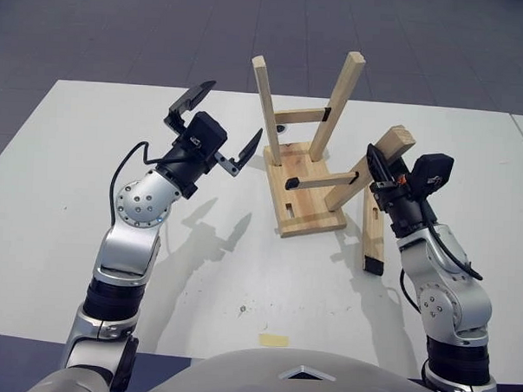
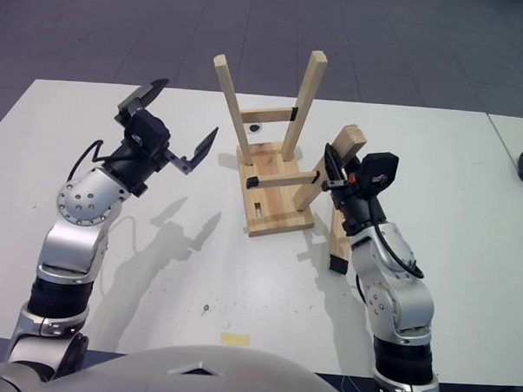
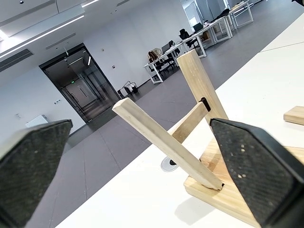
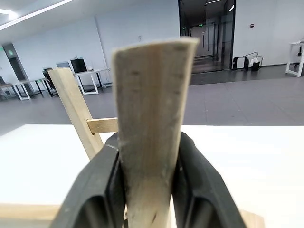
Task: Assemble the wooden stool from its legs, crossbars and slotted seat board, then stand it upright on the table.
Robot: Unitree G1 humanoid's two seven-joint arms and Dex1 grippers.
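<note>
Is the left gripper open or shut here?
Open: the left gripper is spread wide, holding nothing, short of the stool.

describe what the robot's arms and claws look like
The left arm and right arm have silver-grey metal shells, round joint caps ringed with bolts, black bands lower down and a black cable looping beside each. The black two-fingered left claw and right claw have tapered fingers; the left's pads are dark and textured.
</note>
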